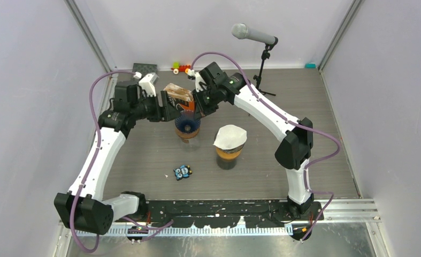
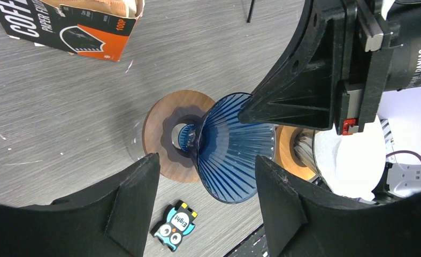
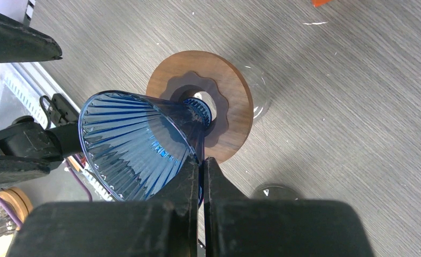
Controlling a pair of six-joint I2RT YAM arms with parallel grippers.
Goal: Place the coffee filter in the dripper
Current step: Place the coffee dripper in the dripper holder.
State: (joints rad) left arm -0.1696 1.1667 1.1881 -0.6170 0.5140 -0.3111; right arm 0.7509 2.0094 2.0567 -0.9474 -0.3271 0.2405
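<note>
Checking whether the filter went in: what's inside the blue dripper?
Only bare ribbed walls show inside the blue dripper; no paper. Its near rim is hidden by the right gripper.

Filter box (image 2: 74,27) cut by top edge (lettering incomplete); white filter (image 2: 352,160) partly behind rt arm (image 2: 326,69); owl tag (image 1: 182,172) print too small.

Bright, even light falls from above, and shadows on the grey wood-grain table (image 1: 144,155) are soft and short. The ribbed blue translucent plastic dripper (image 3: 128,144) is over a dark scalloped ring on the round brown wooden collar (image 3: 232,101). In the left wrist view the black plastic fingers (image 2: 130,209) at 6 o'clock blur, and the white paper filter (image 2: 352,166) at 3 o'clock is nearly blown out.
</note>
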